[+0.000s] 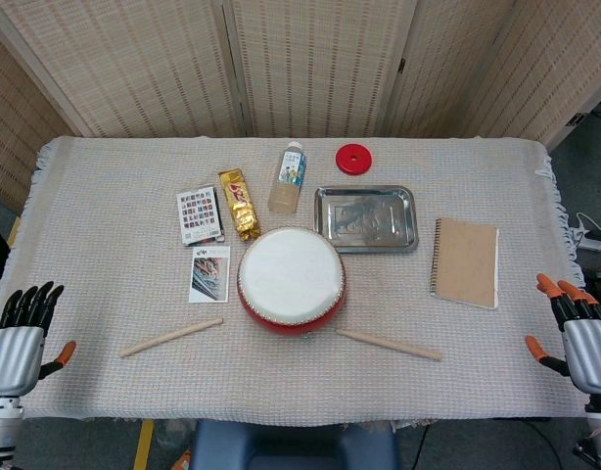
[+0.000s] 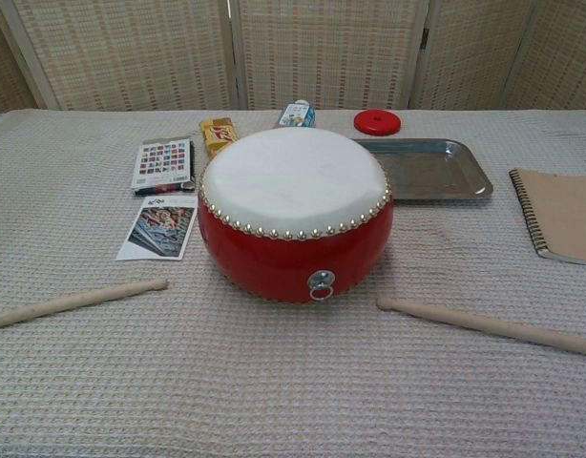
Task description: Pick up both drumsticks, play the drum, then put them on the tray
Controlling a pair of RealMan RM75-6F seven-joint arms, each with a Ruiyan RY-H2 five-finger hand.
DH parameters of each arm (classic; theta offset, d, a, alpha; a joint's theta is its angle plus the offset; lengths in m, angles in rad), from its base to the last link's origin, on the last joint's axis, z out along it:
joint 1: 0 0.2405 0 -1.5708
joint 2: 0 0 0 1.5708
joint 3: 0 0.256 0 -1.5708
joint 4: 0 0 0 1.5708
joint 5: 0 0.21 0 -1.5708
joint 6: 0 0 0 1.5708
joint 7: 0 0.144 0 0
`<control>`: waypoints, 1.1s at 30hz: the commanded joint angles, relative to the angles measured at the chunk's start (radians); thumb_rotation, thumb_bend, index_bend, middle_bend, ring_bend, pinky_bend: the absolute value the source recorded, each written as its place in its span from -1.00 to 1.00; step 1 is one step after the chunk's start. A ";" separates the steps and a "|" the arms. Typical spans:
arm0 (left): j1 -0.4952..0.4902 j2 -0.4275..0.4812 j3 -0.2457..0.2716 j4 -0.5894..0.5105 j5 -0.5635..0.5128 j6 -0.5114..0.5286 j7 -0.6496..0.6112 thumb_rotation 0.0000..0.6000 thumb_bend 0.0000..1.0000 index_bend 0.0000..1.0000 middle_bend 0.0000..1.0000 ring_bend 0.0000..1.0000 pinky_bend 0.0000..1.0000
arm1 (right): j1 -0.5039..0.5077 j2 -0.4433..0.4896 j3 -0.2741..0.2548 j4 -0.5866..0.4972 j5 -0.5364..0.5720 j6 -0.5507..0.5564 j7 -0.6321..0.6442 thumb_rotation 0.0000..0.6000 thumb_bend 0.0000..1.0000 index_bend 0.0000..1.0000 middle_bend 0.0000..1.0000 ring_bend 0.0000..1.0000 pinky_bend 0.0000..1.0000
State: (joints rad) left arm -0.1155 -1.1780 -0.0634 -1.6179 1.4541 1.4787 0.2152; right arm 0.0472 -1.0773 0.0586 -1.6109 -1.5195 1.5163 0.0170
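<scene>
A red drum with a white skin stands at the middle of the table. One wooden drumstick lies to its front left, another drumstick to its front right. A metal tray sits just behind the drum to the right, with nothing in it. My left hand hovers off the table's left edge, fingers apart and holding nothing. My right hand is off the right edge, likewise with fingers spread. Neither hand shows in the chest view.
Behind the drum lie a small bottle, a gold packet, a patterned box and a red disc. A picture card lies left of the drum. A brown spiral notebook lies at the right.
</scene>
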 commanded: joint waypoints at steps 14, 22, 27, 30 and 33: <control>-0.069 -0.017 -0.009 -0.017 0.022 -0.092 -0.103 1.00 -0.36 -0.63 -0.72 -0.85 -0.77 | -0.008 0.010 0.006 0.011 -0.019 0.033 0.014 1.00 -0.60 -0.89 -0.60 -0.90 -0.58; -0.149 -0.068 -0.021 -0.066 -0.006 -0.214 -0.115 1.00 -0.24 -0.32 -0.54 -0.69 -0.70 | 0.005 0.024 0.011 0.002 -0.031 0.026 0.011 1.00 -0.60 -0.89 -0.60 -0.90 -0.58; -0.206 -0.134 -0.033 -0.075 -0.109 -0.331 -0.069 1.00 -0.22 -0.28 -0.53 -0.69 -0.70 | 0.010 0.032 0.011 -0.003 -0.030 0.017 0.014 1.00 -0.60 -0.89 -0.60 -0.90 -0.58; -0.227 -0.189 -0.040 -0.061 -0.181 -0.361 0.000 1.00 -0.22 -0.27 -0.52 -0.69 -0.70 | 0.010 0.035 0.009 -0.003 -0.029 0.012 0.025 1.00 -0.60 -0.89 -0.60 -0.90 -0.58; -0.237 -0.247 -0.049 -0.053 -0.248 -0.361 0.060 1.00 -0.23 -0.25 -0.52 -0.69 -0.72 | 0.009 0.037 0.007 -0.002 -0.024 0.008 0.030 1.00 -0.60 -0.89 -0.60 -0.90 -0.58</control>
State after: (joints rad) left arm -0.3355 -1.3816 -0.1027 -1.6788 1.2515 1.1306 0.2313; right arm 0.0559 -1.0400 0.0657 -1.6129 -1.5438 1.5243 0.0470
